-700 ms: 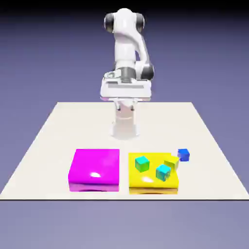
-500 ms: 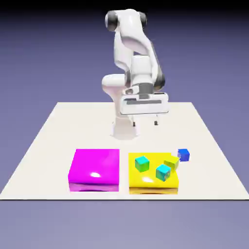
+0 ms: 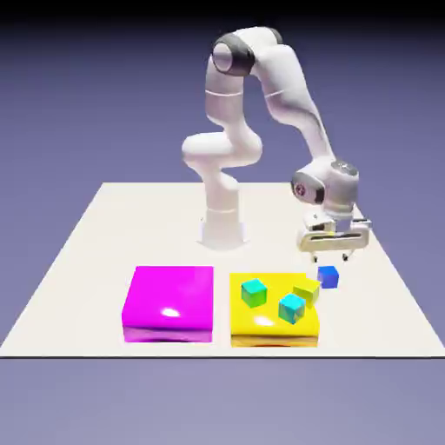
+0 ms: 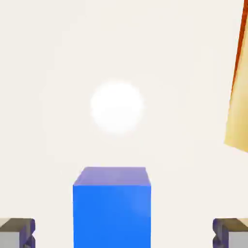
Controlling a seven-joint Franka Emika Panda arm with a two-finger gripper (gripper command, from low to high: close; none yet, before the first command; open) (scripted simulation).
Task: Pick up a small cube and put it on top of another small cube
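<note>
The small dark blue cube (image 3: 328,276) rests on the table just off the yellow block's right side. In the hand view this cube (image 4: 112,207) fills the lower middle, between the two grey fingertips (image 4: 17,232) and apart from both. My gripper (image 3: 331,255) hangs directly above it, open, with nothing held. On the yellow block (image 3: 261,324) stand two teal-topped cubes (image 3: 254,292) (image 3: 292,307) and a yellow-green cube (image 3: 307,290).
A magenta block (image 3: 169,303) lies to the exterior view's left of the yellow block. A yellow-orange edge (image 4: 238,97), likely the yellow block's side, shows at the hand view's right. The robot base (image 3: 222,228) stands behind the blocks.
The arm swung from above the base toward the exterior view's right and came down over the dark blue cube. The cubes have not moved.
</note>
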